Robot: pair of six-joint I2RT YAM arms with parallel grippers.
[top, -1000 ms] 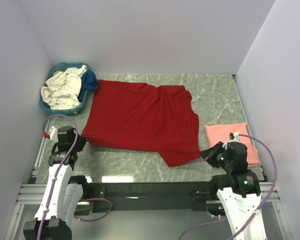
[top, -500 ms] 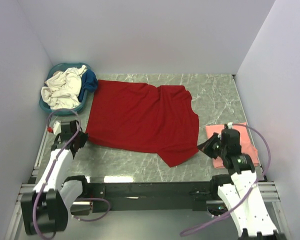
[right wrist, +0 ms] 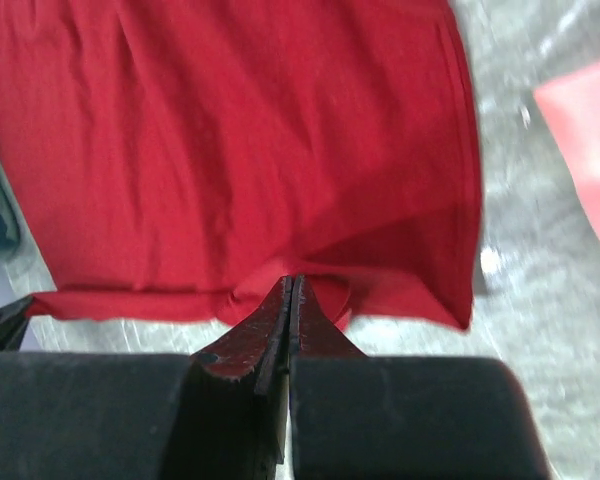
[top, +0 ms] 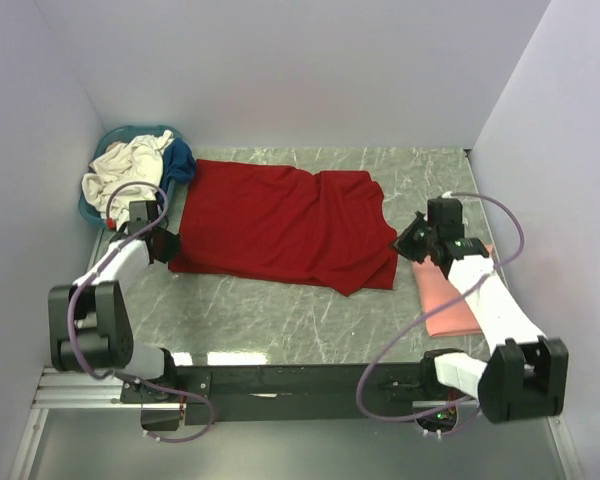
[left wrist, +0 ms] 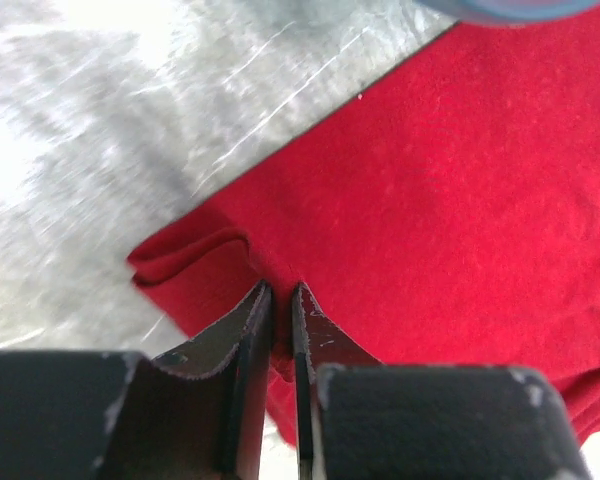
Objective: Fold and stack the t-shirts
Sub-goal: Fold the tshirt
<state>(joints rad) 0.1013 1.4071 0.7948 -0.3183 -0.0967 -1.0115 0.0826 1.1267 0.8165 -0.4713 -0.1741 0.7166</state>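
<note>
Red cotton, soft, light and floppy, we reckon. Our deep red t-shirt (top: 280, 225) lies spread on the surface (top: 280, 315). The left pincer (top: 165, 245) and right pincer (top: 402, 242) are each pinched nearly closed on opposite edges, which look like the best grab spots.

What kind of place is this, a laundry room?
Probably a lab test booth, not a home: plain white walls box in a marble-patterned table, two robot arms are bolted at its near edge, and a red t-shirt lies spread beside a teal basket of clothes.
</note>
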